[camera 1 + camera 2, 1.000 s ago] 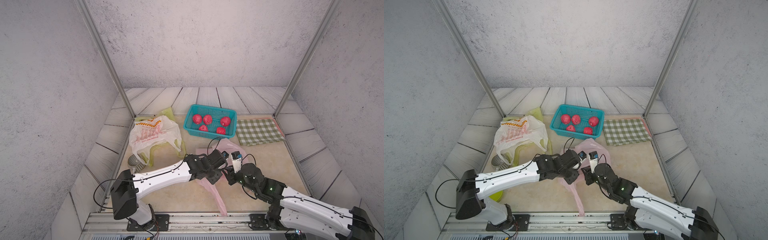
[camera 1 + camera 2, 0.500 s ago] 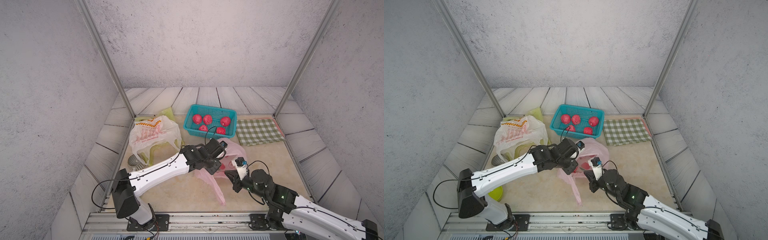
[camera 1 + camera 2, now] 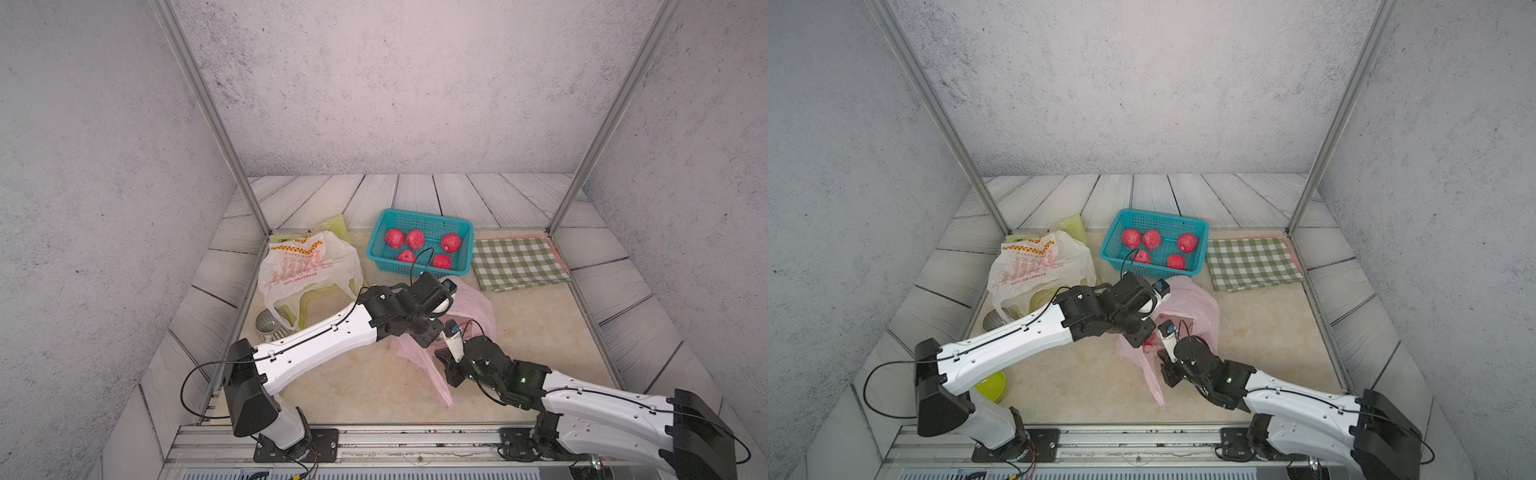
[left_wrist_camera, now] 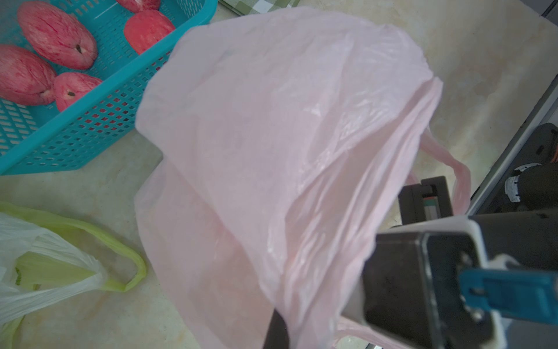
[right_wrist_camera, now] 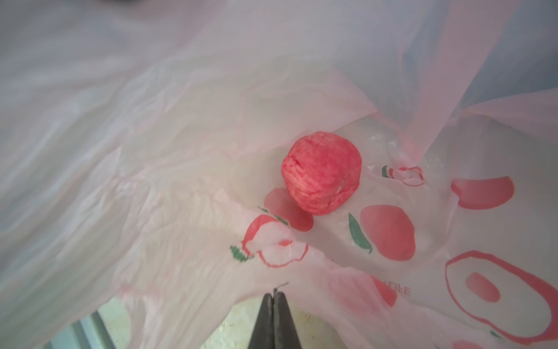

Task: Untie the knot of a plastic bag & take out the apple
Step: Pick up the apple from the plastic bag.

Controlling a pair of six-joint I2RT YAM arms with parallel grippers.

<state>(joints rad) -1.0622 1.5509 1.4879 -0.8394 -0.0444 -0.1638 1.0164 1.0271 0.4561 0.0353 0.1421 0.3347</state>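
Holding the bag: the left end effector (image 3: 430, 337) is closed tight on the upper film of the pink bag (image 4: 287, 121), lifting it like a tent off the tabletop (image 3: 540, 324).
Mouth of the bag: it gapes toward the right arm with no knot to be seen across it, so I'd judge the untying done and fetching the apple the step in hand.
Apple: the apple (image 5: 321, 173) sits inside the pink bag on its lower, printed film, well in from the mouth.
Right end effector: the right end effector (image 5: 273, 299) is at the lower lip of the bag's mouth with its fingers pressed together. A wisp of film shows at the tips, but I cannot tell whether it truly has hold of the lip.
Bearing: from that end effector the apple lies ahead, deeper into the bag and a little off to one side, with only clear space under the raised film between them.
Long axis: none worth naming. The apple looks near round, so I'd guess any approach angle serves.
Nearer arm: the right, plainly. The left is busy above the bag.
Needed first: the right fingers must part before going in.
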